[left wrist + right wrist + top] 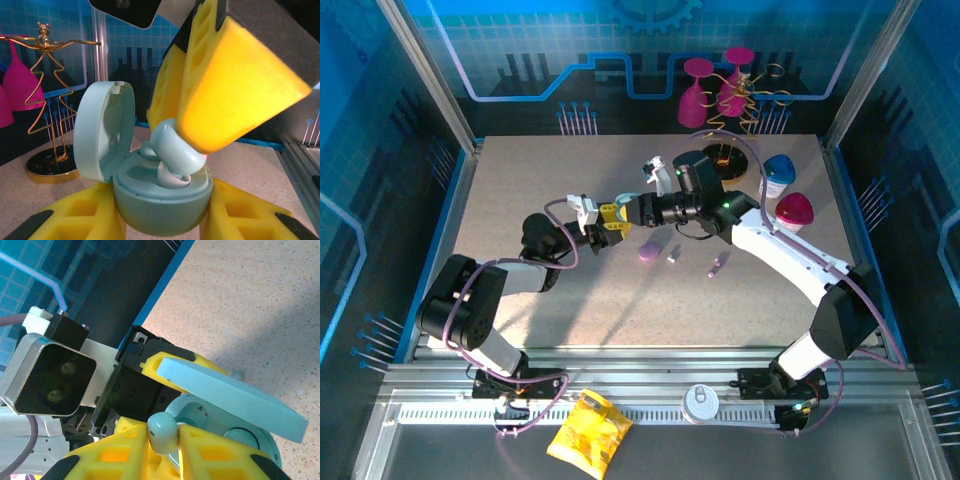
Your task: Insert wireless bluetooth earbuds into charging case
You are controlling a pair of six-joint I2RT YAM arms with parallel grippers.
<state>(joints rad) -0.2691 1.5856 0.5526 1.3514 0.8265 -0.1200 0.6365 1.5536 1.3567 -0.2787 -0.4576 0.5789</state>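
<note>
- Your left gripper [609, 218] is closed around the base of the open pale-blue charging case [150, 217].
- Your right gripper [162, 434] pinches a pale-blue earbud [172, 156], which sits tilted in the case's well.

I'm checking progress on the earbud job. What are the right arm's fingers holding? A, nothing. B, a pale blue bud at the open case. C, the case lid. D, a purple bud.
B: the right fingers pinch a pale blue bud at a socket of the open case, which the left fingers clamp.
</note>
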